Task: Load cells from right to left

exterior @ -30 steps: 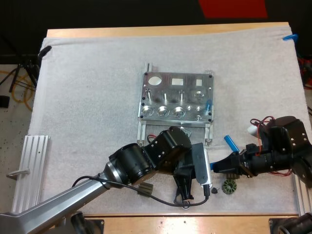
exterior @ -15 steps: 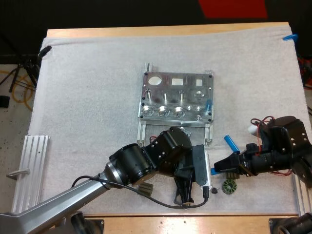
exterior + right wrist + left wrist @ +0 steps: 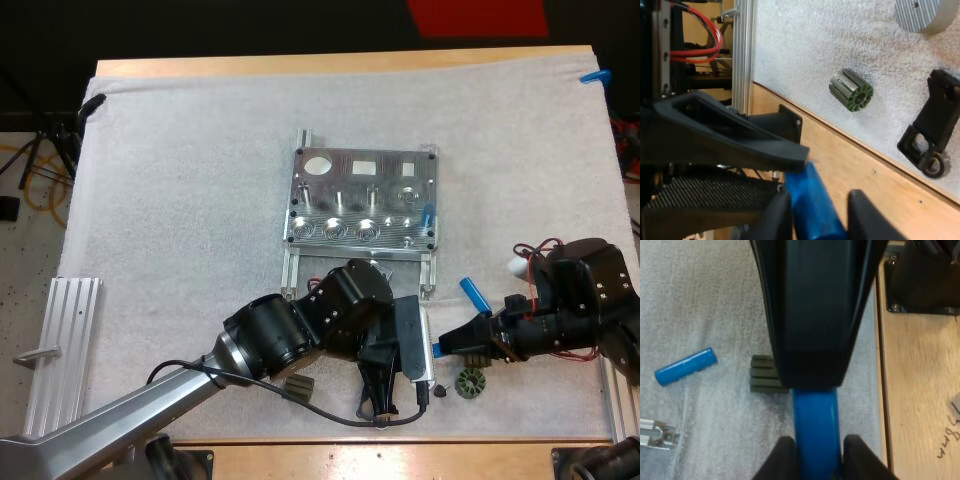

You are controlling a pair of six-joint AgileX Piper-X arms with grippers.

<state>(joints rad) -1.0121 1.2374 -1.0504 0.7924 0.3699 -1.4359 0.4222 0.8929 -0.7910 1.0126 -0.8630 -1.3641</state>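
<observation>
I have the silver metal fixture plate (image 3: 362, 198) sitting mid-mat on the white mat (image 3: 180, 200), one bright blue cylinder (image 3: 427, 215) at its right edge. A loose blue cylinder (image 3: 470, 291) lies nearer me, off its right front corner. A dark ribbed wheel (image 3: 469, 383) lies nearer still.

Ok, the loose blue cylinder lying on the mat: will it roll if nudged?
The loose blue cylinder is round, smooth and lying on its side, so a sideways nudge would probably roll it; the textured mat may slow it. It looks rigid, so a pinch across its middle should hold.
</observation>
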